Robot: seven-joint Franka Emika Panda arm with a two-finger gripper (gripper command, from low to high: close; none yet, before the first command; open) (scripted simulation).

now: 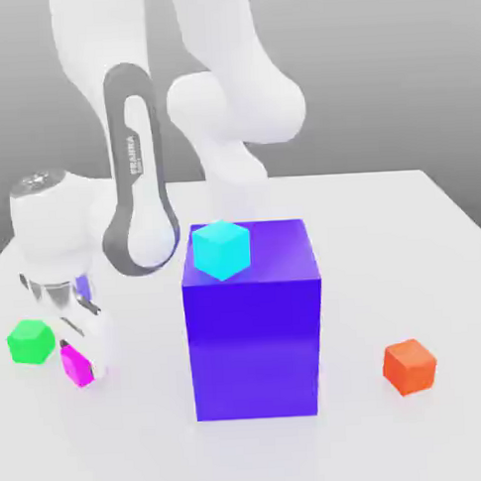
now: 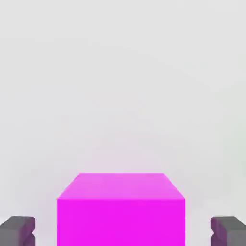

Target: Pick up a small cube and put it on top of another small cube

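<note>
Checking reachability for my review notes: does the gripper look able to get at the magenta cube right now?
Probably yes: the gripper's open fingers stand either side of the magenta cube, with visible gaps between.

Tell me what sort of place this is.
Probably a simulated robotics test scene: a white robot arm, a plain pale tabletop, and brightly coloured blocks, such as the large blue one.

A simulated robotics lab: a jointed white arm over a plain pale tabletop.
</note>
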